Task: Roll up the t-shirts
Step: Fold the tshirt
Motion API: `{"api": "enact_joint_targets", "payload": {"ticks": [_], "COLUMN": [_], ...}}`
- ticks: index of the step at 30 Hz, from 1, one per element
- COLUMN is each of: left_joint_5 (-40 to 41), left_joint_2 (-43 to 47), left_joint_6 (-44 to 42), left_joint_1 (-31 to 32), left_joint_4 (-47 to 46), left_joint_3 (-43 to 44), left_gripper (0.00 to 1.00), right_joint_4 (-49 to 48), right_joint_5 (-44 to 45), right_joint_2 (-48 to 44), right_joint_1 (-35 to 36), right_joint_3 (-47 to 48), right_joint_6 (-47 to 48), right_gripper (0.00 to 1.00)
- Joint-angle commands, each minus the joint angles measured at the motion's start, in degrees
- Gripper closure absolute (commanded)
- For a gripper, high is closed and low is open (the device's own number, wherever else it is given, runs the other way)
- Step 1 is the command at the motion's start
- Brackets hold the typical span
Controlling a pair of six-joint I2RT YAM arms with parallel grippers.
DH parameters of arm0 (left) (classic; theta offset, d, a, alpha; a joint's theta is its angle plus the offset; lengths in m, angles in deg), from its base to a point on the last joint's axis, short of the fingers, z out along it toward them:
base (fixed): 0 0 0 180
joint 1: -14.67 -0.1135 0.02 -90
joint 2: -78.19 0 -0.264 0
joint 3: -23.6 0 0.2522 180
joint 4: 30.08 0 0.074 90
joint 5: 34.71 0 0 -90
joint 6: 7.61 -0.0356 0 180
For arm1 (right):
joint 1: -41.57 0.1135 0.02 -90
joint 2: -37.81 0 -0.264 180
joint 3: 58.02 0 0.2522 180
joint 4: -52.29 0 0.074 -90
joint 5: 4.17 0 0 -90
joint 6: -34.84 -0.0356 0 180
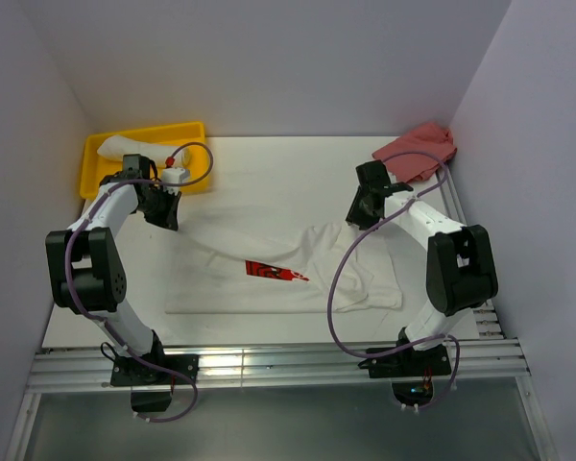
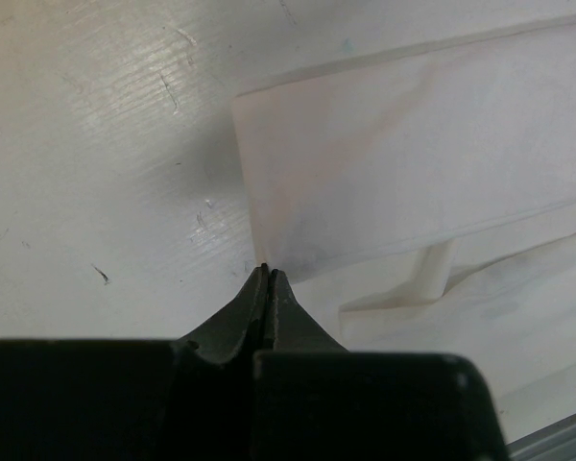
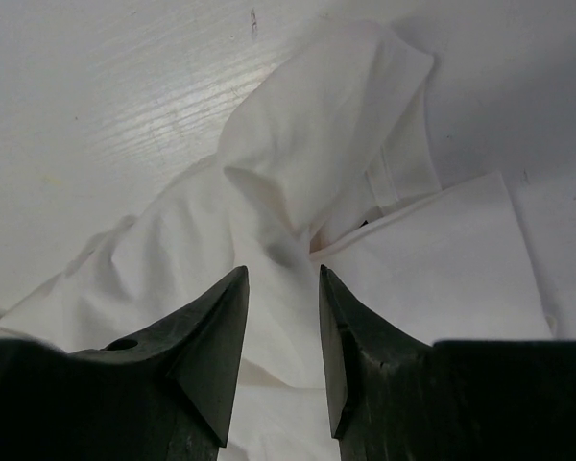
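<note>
A white t-shirt [image 1: 269, 290] with a small red print [image 1: 274, 272] lies spread across the middle of the table, bunched toward its right side. My left gripper [image 1: 169, 215] is shut at the shirt's far left corner. In the left wrist view its tips [image 2: 267, 271] meet right on that corner of the t-shirt [image 2: 413, 144]. My right gripper [image 1: 360, 217] hangs open over the shirt's upper right part. The right wrist view shows a crumpled sleeve of the t-shirt [image 3: 317, 125] below the right gripper [image 3: 281, 272], with nothing held.
A yellow tray [image 1: 144, 130] at the back left holds a rolled white t-shirt [image 1: 123, 147]. A pink cloth [image 1: 418, 152] lies at the back right corner. Walls close in on three sides, and a metal rail [image 1: 269, 363] runs along the near edge.
</note>
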Motion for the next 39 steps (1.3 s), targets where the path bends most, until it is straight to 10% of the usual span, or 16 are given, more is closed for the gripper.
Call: {"api": "enact_joint_targets", "payload": {"ticks": [1,13,19,25,39], "left_joint_5": [-0.2,-0.2,-0.2,0.0,1.2], "left_joint_2": [2.4,2.7,2.9,3.6,5.7], "left_joint_6": [0.3,0.2,0.3,-0.2,-1.1], "left_joint_1": [0.2,0.3,0.2,0.2,-0.3], "left_joint_4": [-1.1,-1.1,-1.1,-1.3,-2.4], "left_joint_3": [1.8,1.3,1.1,0.5,-2.6], "left_gripper": [1.00,1.00,1.00,1.00,1.00], "right_joint_4": [-1.5,0.7,2.4,2.5,3.0], "right_joint_5": [-0.7,2.6,4.5,6.4,10.5], "right_joint_2": [-0.5,1.4,1.7,-1.3,-13.8], "right_joint_1": [-0.2,1.9,2.3,2.3,0.0], "right_joint_3": [0.8,1.8,2.7,-0.1,-11.7], "right_joint_6": [0.9,0.5,0.8,0.5,-2.9], "right_gripper": [0.57,0.58,0.89,1.00,1.00]}}
